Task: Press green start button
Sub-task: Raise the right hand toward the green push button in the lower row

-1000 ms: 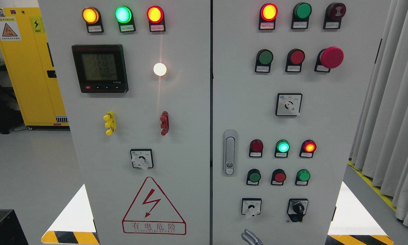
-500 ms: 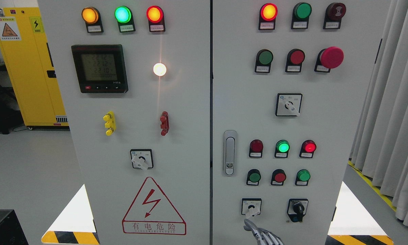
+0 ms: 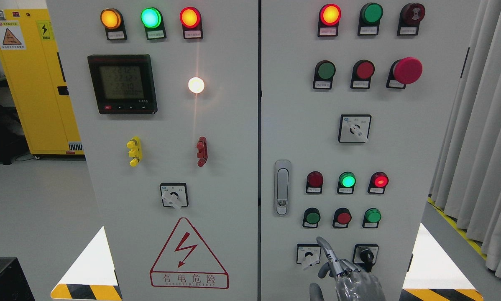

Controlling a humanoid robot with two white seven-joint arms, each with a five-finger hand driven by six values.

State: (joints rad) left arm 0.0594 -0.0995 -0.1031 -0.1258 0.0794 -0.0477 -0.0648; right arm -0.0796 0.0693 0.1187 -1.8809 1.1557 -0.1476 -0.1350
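My right robot hand (image 3: pixel 346 274) comes up from the bottom edge of the view, right of the middle, in front of the right door of a grey control cabinet (image 3: pixel 401 146). One finger (image 3: pixel 326 247) is stretched up and to the left, its tip near the lower row of push buttons; the other fingers are curled back toward the palm, and the hand holds nothing. The fingertip sits just beside the small white selector switch (image 3: pixel 308 254) and left of the black key switch (image 3: pixel 365 255), touching neither as far as I can tell.

The green start button (image 3: pixel 312 217) is the left one in that lower row, just above and slightly left of my fingertip, apart from it. Next to it are a red button (image 3: pixel 343 217) and a second green button (image 3: pixel 372 215). Above them a row of lamps shows a lit green lamp (image 3: pixel 347 180) in the middle. A door handle (image 3: pixel 281 187) stands to the left of these rows. Higher on the same door is a large red mushroom button (image 3: pixel 407 70).
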